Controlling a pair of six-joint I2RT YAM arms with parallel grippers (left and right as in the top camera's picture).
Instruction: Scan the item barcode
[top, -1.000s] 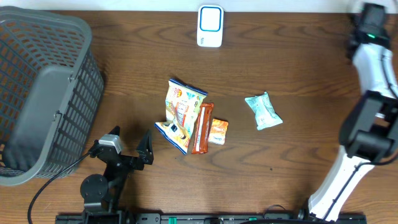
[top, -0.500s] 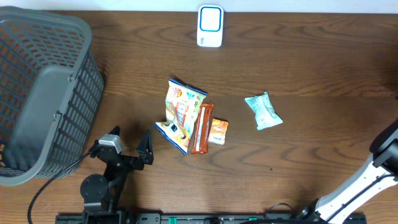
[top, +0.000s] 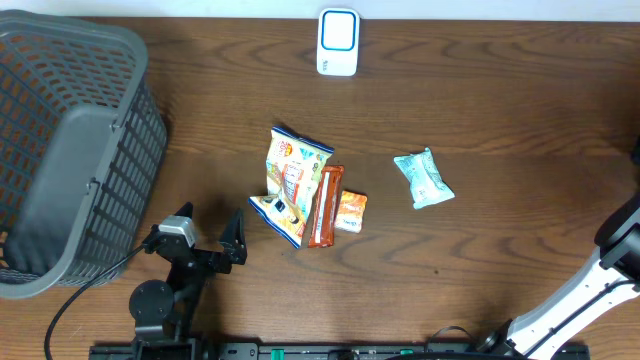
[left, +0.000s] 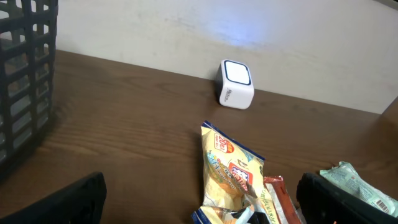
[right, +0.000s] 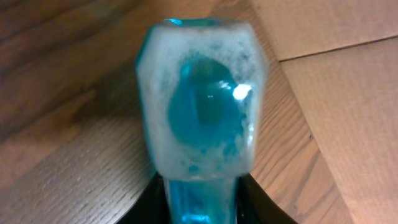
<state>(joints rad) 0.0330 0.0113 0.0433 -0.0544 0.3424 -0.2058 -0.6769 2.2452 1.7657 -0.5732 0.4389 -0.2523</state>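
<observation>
In the right wrist view a see-through blue bottle (right: 202, 106) with foamy liquid fills the middle. My right gripper (right: 202, 190) is shut on its lower part, black fingers (right: 152, 202) pressed on either side. This gripper is outside the overhead view. The white barcode scanner (top: 338, 42) stands at the table's far edge and shows in the left wrist view too, scanner (left: 236, 93). My left gripper (top: 210, 228) rests open near the front edge, left of a yellow snack bag (top: 290, 180), with nothing between its fingers.
A grey mesh basket (top: 70, 150) takes up the left side. Beside the snack bag lie a red-brown bar (top: 325, 207) and a small orange packet (top: 350, 211); a teal packet (top: 424, 179) lies further right. The right arm's white link (top: 615, 255) shows at the right edge. Cardboard (right: 348, 112) lies to the right of the bottle in the right wrist view.
The right arm's upper part, at the top right a second ago, has swung out of the overhead view. The left arm and the table's items have not moved.
</observation>
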